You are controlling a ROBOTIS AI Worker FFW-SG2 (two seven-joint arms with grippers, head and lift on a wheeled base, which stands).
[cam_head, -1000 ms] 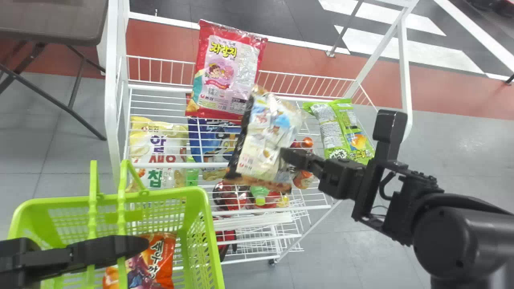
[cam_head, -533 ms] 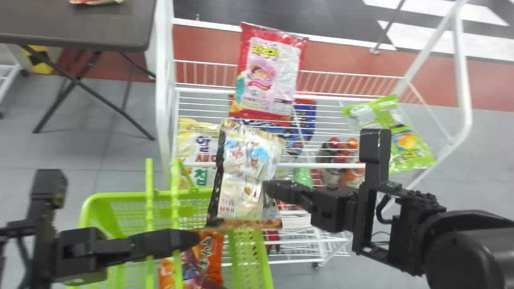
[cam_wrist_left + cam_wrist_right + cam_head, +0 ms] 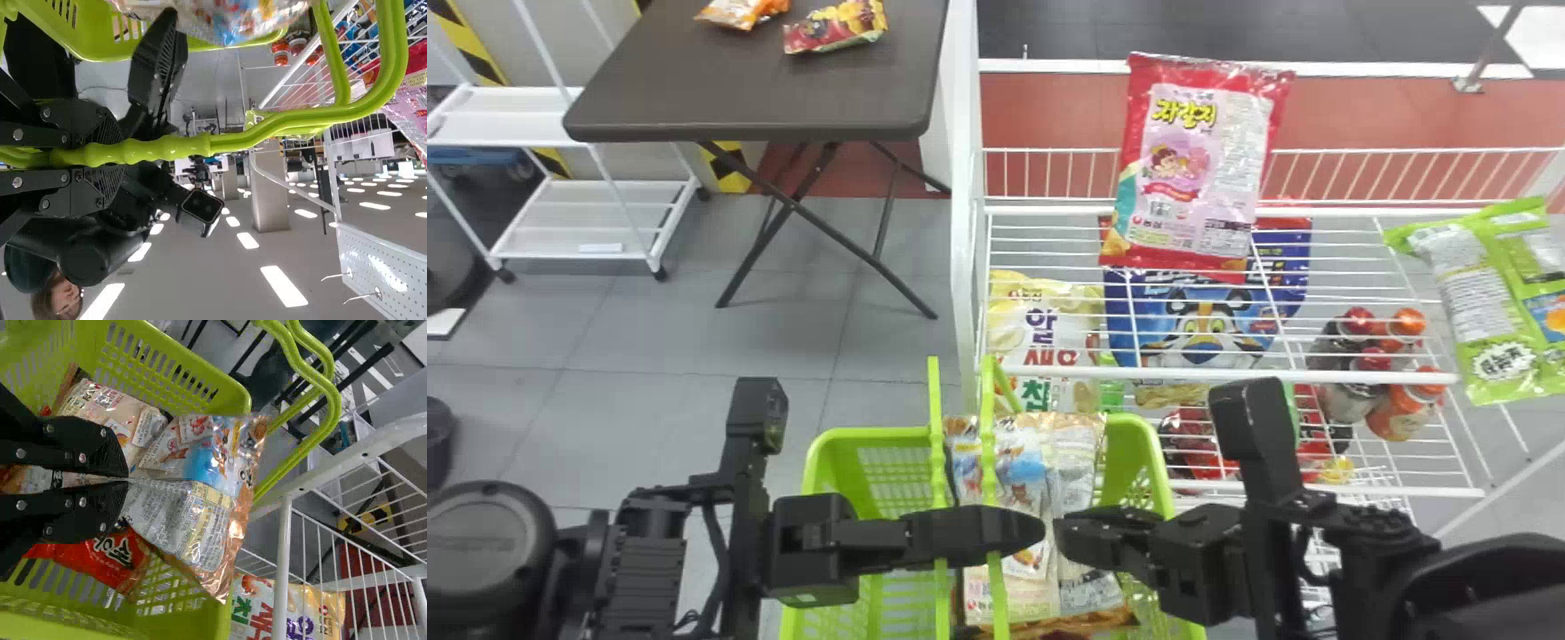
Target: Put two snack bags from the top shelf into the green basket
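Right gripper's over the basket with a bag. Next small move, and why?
Probably open the right gripper wider, to release the snack bag: the bag is pinched over the green basket, though its far end overlaps the rim in the right wrist view.

you are looking at a green basket (image 3: 871, 435), slotted and open-topped, its paired handles (image 3: 936, 400) standing upright. a shiny beige snack bag (image 3: 1021, 467) with blue patches and brown edging is being pinched along a lengthwise crease at the basket's mouth, one end overlapping the rim. near it, a red snack bag (image 3: 113, 553) is lying inside, partly covered.
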